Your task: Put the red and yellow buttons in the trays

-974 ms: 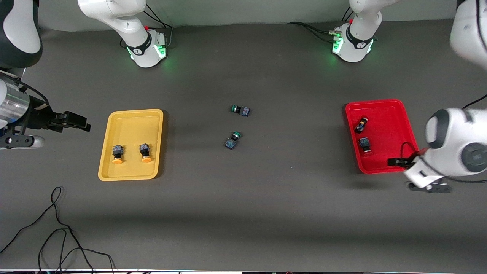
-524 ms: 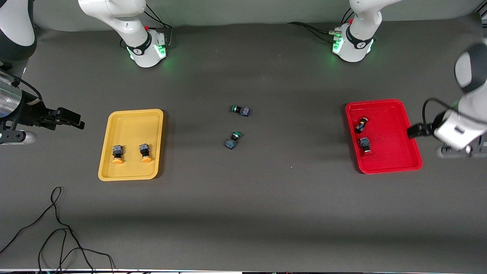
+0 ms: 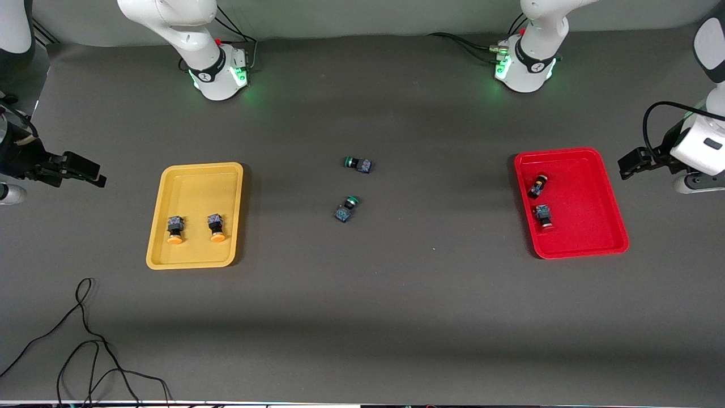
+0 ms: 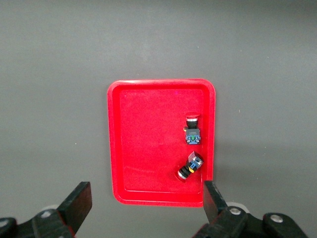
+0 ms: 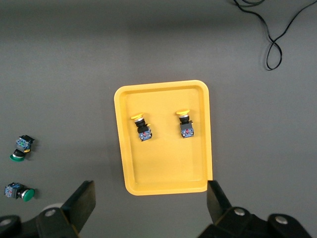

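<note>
The yellow tray [image 3: 198,187] holds two yellow buttons [image 3: 175,229] [image 3: 216,226]. The red tray [image 3: 583,192] holds two red buttons [image 3: 538,186] [image 3: 544,216]. My left gripper [image 3: 634,163] is open and empty, high over the table beside the red tray at the left arm's end. Its wrist view shows the gripper [image 4: 147,191], the red tray [image 4: 148,144] and both red buttons [image 4: 192,130] [image 4: 190,166]. My right gripper [image 3: 79,170] is open and empty, over the table beside the yellow tray. Its wrist view shows the gripper [image 5: 150,193], the yellow tray [image 5: 163,163] and both yellow buttons [image 5: 142,128] [image 5: 185,124].
Two green-capped buttons [image 3: 358,164] [image 3: 345,208] lie on the table midway between the trays; they also show in the right wrist view [image 5: 21,148] [image 5: 17,191]. A loose black cable [image 3: 85,340] lies near the front camera at the right arm's end.
Both arms have drawn back toward the table's ends. The left gripper left the red tray's corner and rose. The right gripper moved farther from the yellow tray.
</note>
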